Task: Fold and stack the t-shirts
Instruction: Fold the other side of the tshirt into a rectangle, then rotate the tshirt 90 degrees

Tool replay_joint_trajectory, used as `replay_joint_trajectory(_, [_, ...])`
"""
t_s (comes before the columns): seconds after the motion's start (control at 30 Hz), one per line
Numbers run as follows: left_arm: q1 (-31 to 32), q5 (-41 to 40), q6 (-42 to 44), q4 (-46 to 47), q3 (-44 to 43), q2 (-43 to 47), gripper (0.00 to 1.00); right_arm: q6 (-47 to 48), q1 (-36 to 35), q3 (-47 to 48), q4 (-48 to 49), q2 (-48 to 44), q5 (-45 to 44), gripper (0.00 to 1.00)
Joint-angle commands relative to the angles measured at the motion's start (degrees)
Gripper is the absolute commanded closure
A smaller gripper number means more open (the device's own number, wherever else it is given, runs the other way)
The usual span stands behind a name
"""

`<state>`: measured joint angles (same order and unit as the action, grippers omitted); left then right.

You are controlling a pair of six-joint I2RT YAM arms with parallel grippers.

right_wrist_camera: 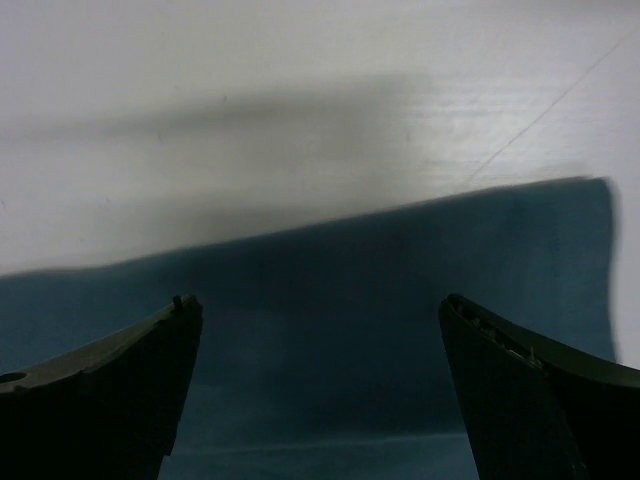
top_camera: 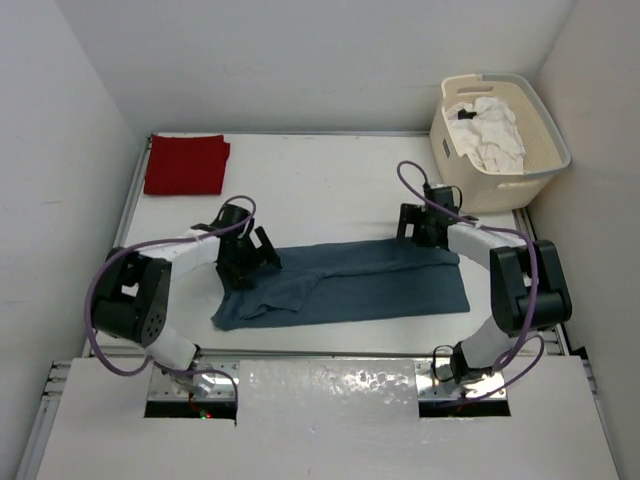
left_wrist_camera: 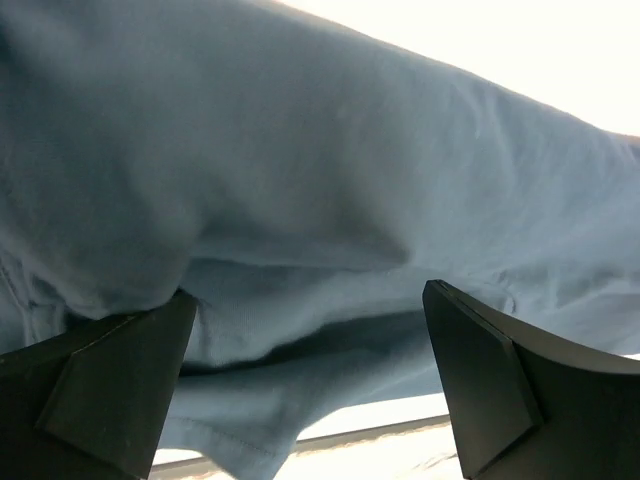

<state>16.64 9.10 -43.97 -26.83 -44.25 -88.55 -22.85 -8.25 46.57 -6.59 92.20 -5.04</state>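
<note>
Left gripper (left_wrist_camera: 308,300) fills its wrist view: jaws spread wide, nothing pinched. Blue-grey shirt (left_wrist_camera: 330,170) is bunched right in front of it; can't tell if it's touching. Right gripper (right_wrist_camera: 318,300) is the same, wide open and empty, low over the shirt's far edge with bare table (right_wrist_camera: 300,100) beyond.

Overhead: the blue-grey shirt lies mid-table as a long band running between the two grippers. It looks folded once lengthwise. Right end is flat, left end is rumpled next to the left gripper.

Red shirt (top_camera: 186,165) is folded square at the far-left corner, well apart from the blue-grey one. White shirt (top_camera: 490,130) sits crumpled in the laundry basket (top_camera: 470,185) at far right.

My read: one of three is done. The second is mid-fold; I'd say the left end needs smoothing, then cross folds, then onto the red. White isn't started, and no stack yet.
</note>
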Motion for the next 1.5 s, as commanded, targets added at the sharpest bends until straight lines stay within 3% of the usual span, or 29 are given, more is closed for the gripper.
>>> replay_joint_trajectory(0.0, [0.8,2.0,0.7,13.2,-1.6,-11.1,0.03,-5.4,-0.1,-2.7,3.2,0.5,3.7,0.01])
replay_joint_trajectory(0.07, [0.7,-0.6,2.2,10.0,-7.1,-18.3,0.03,-6.5,-0.1,-6.0,4.1,0.6,4.5,0.01])
replay_joint_trajectory(0.23, [-1.9,-8.8,8.3,4.4,-34.5,-32.9,0.02,-9.0,-2.5,-15.6,5.0,-4.1,6.7,0.01])
replay_joint_trajectory(0.27, [-2.6,-10.3,9.5,2.5,-45.9,-39.9,0.02,-9.1,-3.5,-16.9,4.7,-6.8,6.8,0.01])
replay_joint_trajectory(0.33, [-2.9,-9.7,13.1,-1.0,-59.6,-47.9,0.02,-9.4,-7.2,-18.9,2.3,-9.1,8.2,0.01])
replay_joint_trajectory(0.37, [-2.6,-7.1,14.8,-2.4,-73.2,-55.9,0.02,-9.5,-8.8,-19.0,0.7,-10.7,8.8,0.01])
replay_joint_trajectory(0.47, [-2.1,-3.8,17.5,-1.0,-94.9,-69.3,0.00,-10.7,-15.5,-18.5,-6.8,-12.8,8.6,0.01])
replay_joint_trajectory(0.5, [-2.2,-3.0,16.9,1.3,-96.7,-71.1,0.00,-11.3,-17.5,-19.1,-7.3,-13.4,9.6,0.01])
replay_joint_trajectory(0.57, [-2.6,0.2,13.9,15.2,-90.4,-70.9,0.00,-11.6,-18.7,-20.2,-7.2,-14.1,13.5,0.01])
replay_joint_trajectory(0.63, [-2.5,-0.7,9.9,23.2,-87.5,-71.1,0.00,-12.5,-21.2,-22.3,-4.1,-13.9,20.0,0.01])
replay_joint_trajectory(0.77, [-2.5,3.8,5.7,25.9,-95.9,-78.4,0.00,-11.9,-29.7,-22.8,1.4,-9.6,27.3,0.01])
replay_joint_trajectory(0.9, [-2.8,8.1,2.7,35.1,-92.2,-78.5,0.00,-13.2,-35.0,-22.1,12.5,-2.5,31.1,0.01])
replay_joint_trajectory(1.17, [-2.9,5.7,7.8,32.4,-93.5,-74.3,0.00,-9.5,-39.2,-17.2,10.2,-3.2,24.4,0.01])
replay_joint_trajectory(1.47, [-5.5,6.0,11.3,27.5,-93.8,-54.3,0.00,-2.2,-39.3,-6.1,-3.2,-15.4,16.5,0.01])
